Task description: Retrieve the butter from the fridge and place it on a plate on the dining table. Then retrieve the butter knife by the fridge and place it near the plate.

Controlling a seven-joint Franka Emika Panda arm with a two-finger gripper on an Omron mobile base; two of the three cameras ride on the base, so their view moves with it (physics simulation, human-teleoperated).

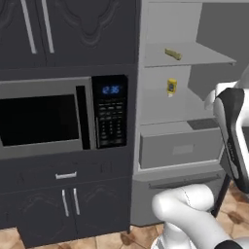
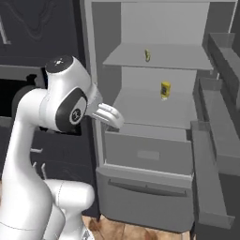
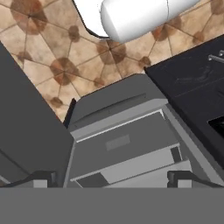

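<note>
The fridge point(image 1: 146, 29) stands open, its pale grey shelves bare to both base views. The butter point(image 1: 172, 54), a dull yellow-olive stick, lies on the upper shelf point(image 2: 187, 58) and is also seen as the butter point(image 2: 147, 55) from the right. My gripper point(image 3: 113, 179) is open with nothing between its widely spread fingertips point(image 3: 43, 178). It looks down on the fridge's lower drawer point(image 3: 122, 146), well below and left of the butter. The plate, dining table and butter knife are out of view.
A short yellow bottle lies on the middle shelf. The open fridge door point(image 2: 220, 140) with its bins reaches out at the right. A black-fronted microwave point(image 1: 48, 119) and dark cabinets point(image 1: 68, 204) flank the fridge's left. Tiled floor point(image 3: 43, 48) lies below.
</note>
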